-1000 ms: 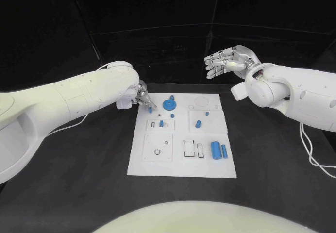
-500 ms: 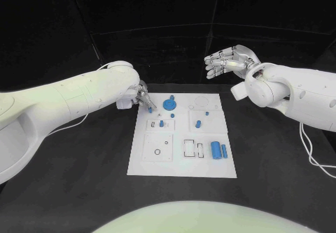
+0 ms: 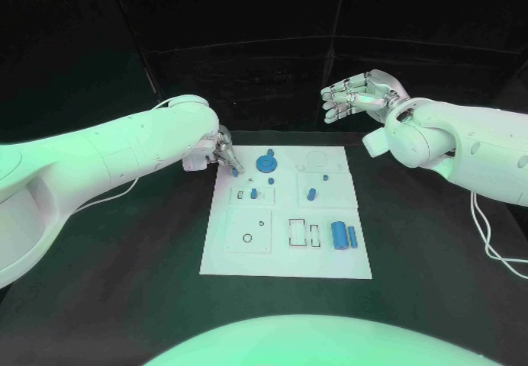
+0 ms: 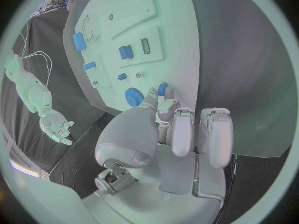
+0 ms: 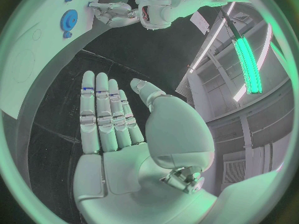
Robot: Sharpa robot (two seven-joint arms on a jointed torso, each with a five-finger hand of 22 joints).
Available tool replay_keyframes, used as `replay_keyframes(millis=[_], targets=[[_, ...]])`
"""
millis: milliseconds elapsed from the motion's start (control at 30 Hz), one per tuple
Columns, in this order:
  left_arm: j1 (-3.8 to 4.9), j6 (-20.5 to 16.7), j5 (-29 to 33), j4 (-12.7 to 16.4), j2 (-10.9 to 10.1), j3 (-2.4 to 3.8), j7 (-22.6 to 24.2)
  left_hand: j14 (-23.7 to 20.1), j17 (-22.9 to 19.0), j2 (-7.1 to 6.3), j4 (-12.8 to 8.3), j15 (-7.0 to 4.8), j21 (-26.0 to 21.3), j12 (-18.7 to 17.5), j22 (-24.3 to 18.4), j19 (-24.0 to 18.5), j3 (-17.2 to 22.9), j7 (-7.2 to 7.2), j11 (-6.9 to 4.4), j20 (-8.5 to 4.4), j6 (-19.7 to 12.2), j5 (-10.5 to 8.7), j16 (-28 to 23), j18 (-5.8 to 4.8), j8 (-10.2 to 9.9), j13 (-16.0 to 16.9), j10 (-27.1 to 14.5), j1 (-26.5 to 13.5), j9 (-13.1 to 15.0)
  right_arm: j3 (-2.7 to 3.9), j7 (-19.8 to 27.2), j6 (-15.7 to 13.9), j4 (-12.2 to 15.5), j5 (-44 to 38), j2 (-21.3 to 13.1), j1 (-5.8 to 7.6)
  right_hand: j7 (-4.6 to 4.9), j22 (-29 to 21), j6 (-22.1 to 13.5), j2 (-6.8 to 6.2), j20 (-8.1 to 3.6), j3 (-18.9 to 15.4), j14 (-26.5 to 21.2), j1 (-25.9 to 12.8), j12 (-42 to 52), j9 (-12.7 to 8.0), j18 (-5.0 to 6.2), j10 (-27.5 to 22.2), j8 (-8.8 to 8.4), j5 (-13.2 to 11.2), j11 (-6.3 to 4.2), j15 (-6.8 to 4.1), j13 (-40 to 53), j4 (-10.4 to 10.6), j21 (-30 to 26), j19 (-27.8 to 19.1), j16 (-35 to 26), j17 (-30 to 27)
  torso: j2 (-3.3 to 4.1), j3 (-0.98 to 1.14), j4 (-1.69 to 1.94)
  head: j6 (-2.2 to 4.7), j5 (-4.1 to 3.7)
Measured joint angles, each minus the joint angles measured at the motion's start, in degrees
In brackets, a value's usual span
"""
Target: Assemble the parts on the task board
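Parts: one gear point(image 3: 265, 163), two cylinders point(image 3: 344, 237).

Left hand point(image 3: 220, 155) mostly hidden behind its own arm at the task board's point(image 3: 281, 263) far-left corner; small blue part point(image 4: 163, 89) half covered by fingertips; grip unclear.

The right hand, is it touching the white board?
Apart. The head view shows the right hand raised beyond the board, over black table, fingers together, holding nothing.
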Motion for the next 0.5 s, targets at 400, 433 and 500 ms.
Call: replay_keyframes(millis=[400, 433, 500], targets=[[0.0, -1.0, 0.1, 0.34, -0.35, 0.0, 0.9, 0.13, 0.0, 1.93, -4.08, -0.68, 0.0, -0.39, 0.0, -0.03, 4.07, 0.0, -0.49, -0.37, -0.48, -0.22, 0.0, -0.01, 0.96, 0.07, 0.09, 3.43, 0.28, 0.0, 0.0, 0.0, -0.02, 0.0, 0.02, 0.0, 0.0, 0.0, 0.0, 0.0, 0.0, 0.0, 0.0, 0.0, 0.0, 0.0, 0.0, 0.0, 0.0, 0.0, 0.0, 0.0, 0.0, 0.0, 0.0, 0.0, 0.0, 0.0, -0.03, 0.02, 0.0, -0.17, 0.11], [0.0, -1.12, 0.17, 0.49, -0.52, 0.0, 0.98, 0.13, 0.0, 1.94, -4.08, -0.68, 0.0, -0.39, 0.0, -0.03, 4.07, -0.19, -0.49, -0.38, -0.67, -0.2, 0.0, 0.0, 1.16, 0.07, 0.09, 3.43, 0.28, 0.0, 0.0, 0.01, -0.02, 0.0, 0.02, 0.0, 0.0, 0.0, 0.0, 0.0, 0.0, 0.0, 0.0, 0.0, 0.0, 0.0, 0.0, 0.0, 0.0, 0.0, 0.0, 0.0, 0.0, 0.0, 0.0, 0.0, 0.0, -0.01, -0.03, 0.02, 0.0, -0.17, 0.11], [0.0, -1.51, 0.42, 1.07, -1.11, 0.0, 1.11, 0.13, 0.0, 1.94, -4.05, -0.68, 0.0, -0.39, 0.0, -0.02, 4.11, -0.15, -0.48, -0.39, -0.71, -0.18, -0.01, -0.01, 1.58, 0.07, 0.09, 3.44, 0.28, 0.0, 0.0, 0.01, -0.02, 0.0, 0.0, 0.0, 0.0, 0.0, 0.0, 0.0, 0.0, 0.0, 0.0, 0.0, 0.0, 0.0, 0.0, 0.0, 0.0, 0.0, 0.0, 0.0, 0.0, 0.0, 0.01, 0.0, 0.0, -0.01, -0.03, 0.02, 0.0, -0.17, 0.11]])
